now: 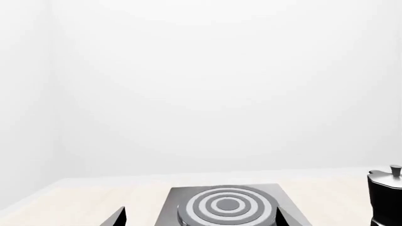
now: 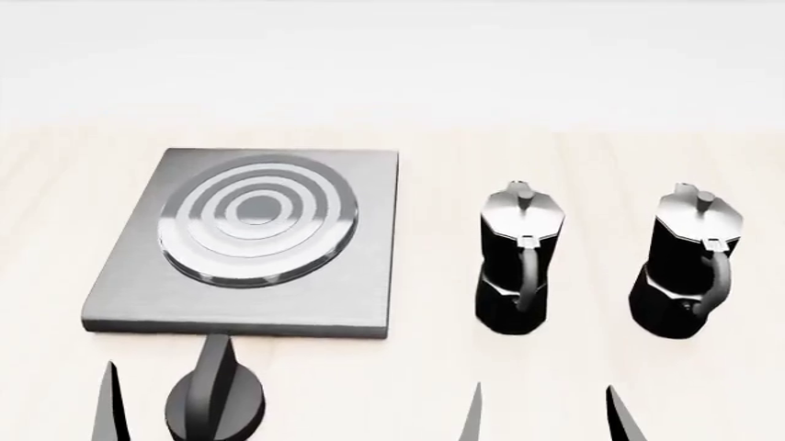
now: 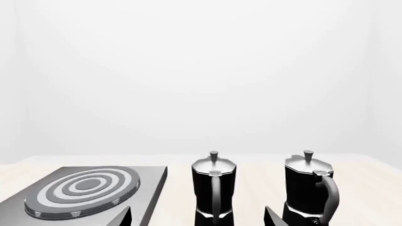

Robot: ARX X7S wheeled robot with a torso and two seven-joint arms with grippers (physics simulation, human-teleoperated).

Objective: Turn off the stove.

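Observation:
The stove (image 2: 129, 303) is a flat square grey plate with a ringed round burner (image 2: 257, 216), at the left in the head view. Its black ridged knob (image 2: 215, 397) sits apart on the table just in front of the plate. My left gripper (image 1: 199, 219) is open and empty, with the burner (image 1: 226, 205) ahead between its tips. In the head view only one left fingertip (image 2: 110, 409) shows, left of the knob. My right gripper (image 2: 546, 418) is open and empty, near the table's front, facing the nearer moka pot (image 3: 213, 188). The knob is out of both wrist views.
Two black-and-silver moka pots (image 2: 521, 257) (image 2: 693, 262) stand upright to the right of the stove on the light wood table (image 2: 429, 165). The second pot (image 3: 311, 188) stands beside the first in the right wrist view. One pot (image 1: 386, 195) shows at the left wrist view's edge. A white wall stands behind.

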